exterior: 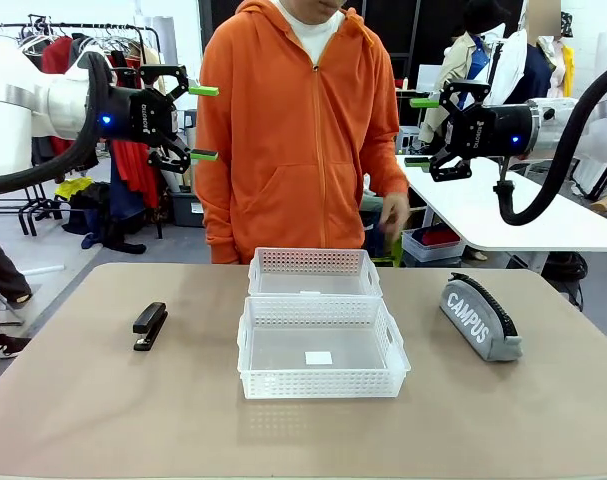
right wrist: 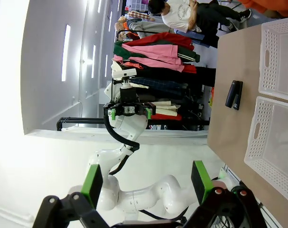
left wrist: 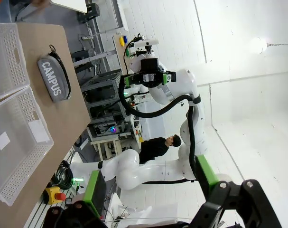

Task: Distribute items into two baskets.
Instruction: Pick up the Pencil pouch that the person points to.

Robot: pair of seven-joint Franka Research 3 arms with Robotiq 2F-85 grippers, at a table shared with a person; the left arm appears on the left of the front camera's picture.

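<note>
Right now the near basket (exterior: 323,385) sits mid-desk, its long side toward the robot, empty but for a small white label on its floor. The desk (exterior: 113,420) is covered in a plain tan surface. Touching the near basket's far long side is the far basket (exterior: 313,262), of the same translucent white lattice kind.

Left of the near basket and apart from it, the black stapler (exterior: 150,325) lies flat on the desk, its length running away from the robot. Right of the near basket, also apart from it, the grey pencil pouch (exterior: 480,317) lies at a slant. Its white "CAMPUS" lettering faces the robot and its black zipper runs along the top.

The left tool (exterior: 205,123) hangs high above and to the left of the near basket. Its green-padded fingers are spread wide and point toward the middle, with nothing between them. The right tool (exterior: 420,131) hangs high above and to the right of the near basket. It is likewise fully spread and holds nothing, with its fingers pointing back toward the left tool.

A person (exterior: 303,130) in an orange hoodie stands beyond the near basket, just behind the far one. One of their hands (exterior: 393,212) hangs low at their side.
</note>
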